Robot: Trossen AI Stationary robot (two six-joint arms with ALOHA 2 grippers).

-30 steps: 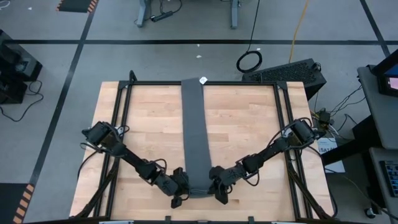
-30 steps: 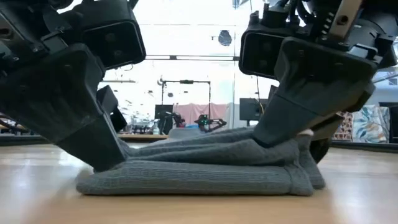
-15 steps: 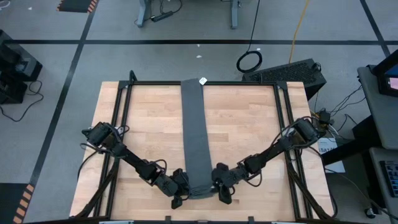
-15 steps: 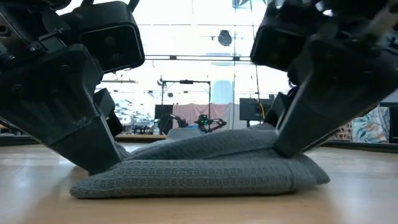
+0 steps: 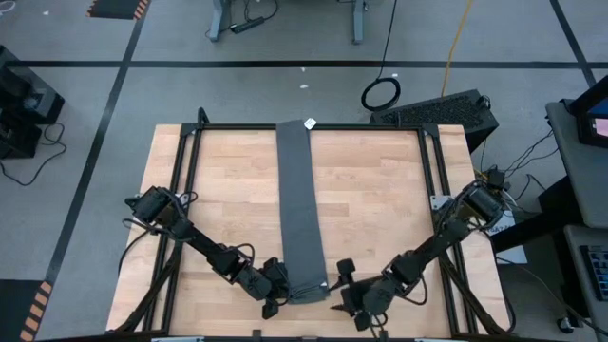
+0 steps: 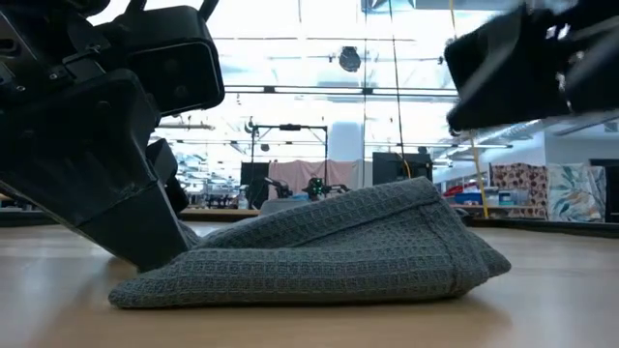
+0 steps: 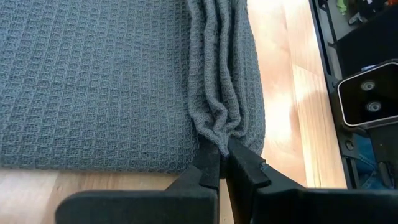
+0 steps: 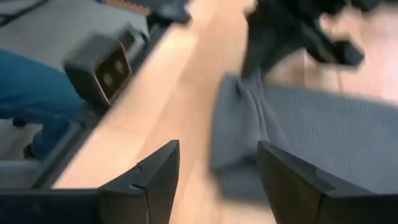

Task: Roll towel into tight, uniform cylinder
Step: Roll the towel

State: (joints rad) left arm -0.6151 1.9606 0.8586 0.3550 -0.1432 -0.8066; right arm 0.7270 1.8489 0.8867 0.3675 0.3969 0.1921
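Only up close, left fingers (image 7: 239, 163) pinching towel (image 7: 93, 81) folds.

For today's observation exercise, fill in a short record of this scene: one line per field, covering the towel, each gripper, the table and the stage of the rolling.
towel: dark grey strip lying along the middle of the table, near end folded over into a low bundle
white tag: at the far end
left gripper: shut on the towel's near folded edge
right gripper: open, off the towel, beside its near end
table: light wood top
stage: only the first fold made, not yet a cylinder
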